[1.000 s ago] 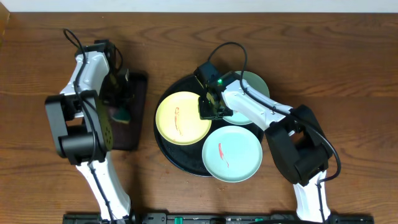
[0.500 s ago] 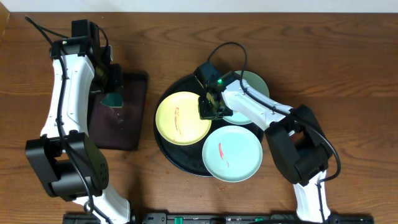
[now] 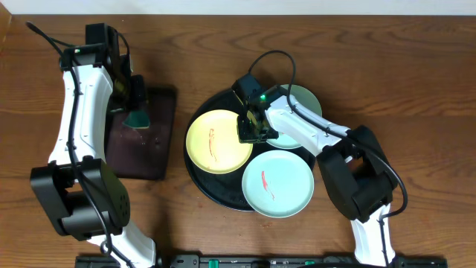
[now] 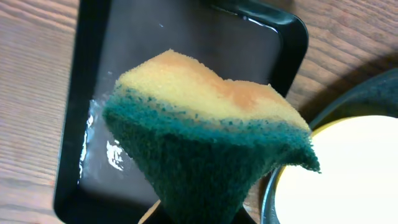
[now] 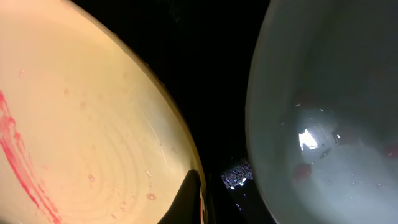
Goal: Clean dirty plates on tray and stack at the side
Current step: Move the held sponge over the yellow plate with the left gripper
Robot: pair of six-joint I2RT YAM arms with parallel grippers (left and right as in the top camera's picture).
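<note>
The round black tray (image 3: pixel 195 176) holds a pale yellow plate (image 3: pixel 218 141) with a red smear, a mint plate (image 3: pixel 277 183) with a red smear at the front, and a second mint plate (image 3: pixel 305 104) at the back right. My right gripper (image 3: pixel 253 131) is shut on the yellow plate's right rim; the right wrist view shows a finger (image 5: pixel 198 202) over that rim (image 5: pixel 81 124), with the mint plate (image 5: pixel 329 112) beside it. My left gripper (image 3: pixel 136 112) is shut on a yellow-and-green sponge (image 4: pixel 205 143), held above the rectangular tray.
A smaller dark rectangular tray (image 3: pixel 152 160), wet inside (image 4: pixel 186 37), lies left of the round tray. The round tray's rim (image 4: pixel 373 93) and the yellow plate (image 4: pixel 348 174) show at the right of the left wrist view. Wooden tabletop (image 3: pixel 416 89) surrounds everything.
My left arm has swung up and back, lifting the sponge off the rectangular tray. In the last half second it barely moved. The right arm and plates have not moved.
</note>
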